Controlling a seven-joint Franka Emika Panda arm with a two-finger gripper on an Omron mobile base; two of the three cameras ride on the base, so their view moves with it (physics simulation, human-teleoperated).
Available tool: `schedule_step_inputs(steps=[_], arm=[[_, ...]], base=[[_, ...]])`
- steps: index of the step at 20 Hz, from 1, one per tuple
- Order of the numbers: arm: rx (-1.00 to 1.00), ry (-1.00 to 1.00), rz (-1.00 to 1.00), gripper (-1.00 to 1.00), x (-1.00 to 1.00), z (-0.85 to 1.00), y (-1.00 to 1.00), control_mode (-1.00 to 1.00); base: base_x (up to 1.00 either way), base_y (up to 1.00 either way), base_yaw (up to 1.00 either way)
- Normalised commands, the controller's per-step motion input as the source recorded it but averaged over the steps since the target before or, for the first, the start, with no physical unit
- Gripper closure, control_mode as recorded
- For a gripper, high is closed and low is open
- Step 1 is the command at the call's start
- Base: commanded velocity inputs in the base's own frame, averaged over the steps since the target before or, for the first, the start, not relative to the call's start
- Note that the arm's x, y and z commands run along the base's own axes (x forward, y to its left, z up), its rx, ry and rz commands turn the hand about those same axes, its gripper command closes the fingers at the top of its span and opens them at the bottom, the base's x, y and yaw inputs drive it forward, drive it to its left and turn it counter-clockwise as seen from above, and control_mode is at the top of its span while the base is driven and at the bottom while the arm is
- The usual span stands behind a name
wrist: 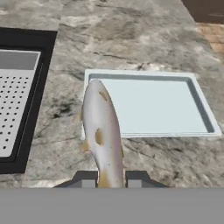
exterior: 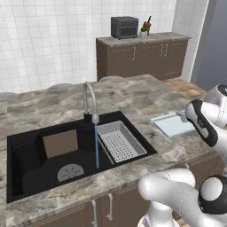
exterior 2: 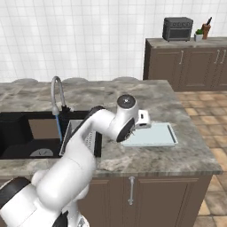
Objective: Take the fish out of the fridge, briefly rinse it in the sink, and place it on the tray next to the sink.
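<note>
My gripper (wrist: pixel 110 183) is shut on the fish (wrist: pixel 101 131), a slim silvery-grey body with tan spots that runs away from the fingertips (wrist: pixel 87 181). The fish hangs over the marble counter, its far end above the left rim of the tray (wrist: pixel 153 105). The pale bluish tray (exterior: pixel 170 126) lies on the counter right of the sink (exterior: pixel 26 173) and holds nothing. The sink's black rim (wrist: pixel 30 127) is at the left in the hand view. The tray (exterior 2: pixel 155 135) sits just beyond the hand in the right base view. The fridge is out of view.
A grey perforated basket (exterior: pixel 119 141) sits in the sink's right half. Water streams from the curved chrome tap (exterior: pixel 90 99). A brown board (exterior: pixel 60 143) leans in the basin. Dark cabinets carrying a toaster oven (exterior: pixel 124 27) stand at the back wall.
</note>
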Motion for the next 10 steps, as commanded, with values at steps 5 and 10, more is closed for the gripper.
schedule_step_inputs(steps=[5, 10], arm=[[-0.08, 0.12, 0.00, 1.00, 0.15, -0.10, 0.00, -1.00], [-0.24, 0.05, -0.06, 1.00, 0.22, -0.41, 0.00, -1.00]], base=[[0.00, 0.00, 0.00], [0.00, 0.00, 0.00]])
